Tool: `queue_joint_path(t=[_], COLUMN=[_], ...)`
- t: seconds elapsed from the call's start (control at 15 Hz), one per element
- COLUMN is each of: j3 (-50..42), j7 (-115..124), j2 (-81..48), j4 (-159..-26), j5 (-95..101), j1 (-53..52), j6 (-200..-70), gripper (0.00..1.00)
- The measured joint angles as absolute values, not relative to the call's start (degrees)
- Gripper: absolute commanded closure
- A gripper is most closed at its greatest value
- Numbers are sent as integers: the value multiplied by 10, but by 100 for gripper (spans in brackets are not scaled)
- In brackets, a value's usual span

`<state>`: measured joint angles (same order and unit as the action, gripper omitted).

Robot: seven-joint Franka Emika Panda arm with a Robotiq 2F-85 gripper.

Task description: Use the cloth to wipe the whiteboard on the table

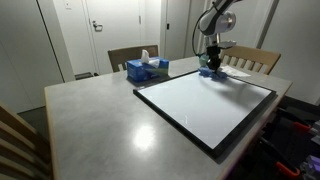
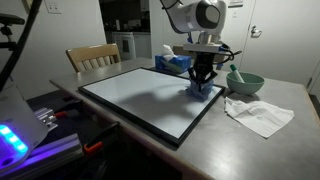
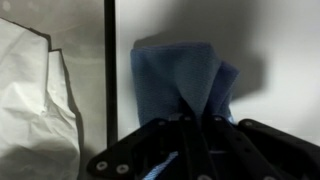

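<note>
"Looking at the grey table point(image 1: 90, 110), what lies on it?"

"A whiteboard point(image 1: 205, 105) with a black frame, lying flat. A blue cloth point(image 2: 201, 89) rests on its white surface, near one edge. In both exterior views the robot arm point(image 2: 195, 15) reaches down from above onto that cloth."

"And the gripper point(image 3: 195, 125)?"

"In the wrist view its dark fingers point(image 3: 215, 140) are drawn close together, pinching a raised fold of the cloth. The rest of the cloth lies bunched on the board, just beside the black frame."

"What else is around the board?"

"Across the frame from the cloth, on the bare table, lies a crumpled white sheet point(image 2: 260, 115); I cannot tell whether it is paper or fabric. Near it stands a green bowl point(image 2: 245, 82). Behind the arm is a blue tissue box point(image 1: 147, 68) with a white tissue standing up from it. Wooden chairs point(image 1: 130, 55) stand at the table's far side."
</note>
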<state>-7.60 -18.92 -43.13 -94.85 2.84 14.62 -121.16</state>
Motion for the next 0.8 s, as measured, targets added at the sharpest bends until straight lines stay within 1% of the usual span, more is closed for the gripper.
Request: queue_joint_path(t=[0.33, 0.8], j3=[-81, -97], j7=[-180, -82], j2=[-449, -456], j4=[-918, -907], j5=[28, 28], j1=[162, 162], j6=[-1211, -1162], gripper=[98, 98])
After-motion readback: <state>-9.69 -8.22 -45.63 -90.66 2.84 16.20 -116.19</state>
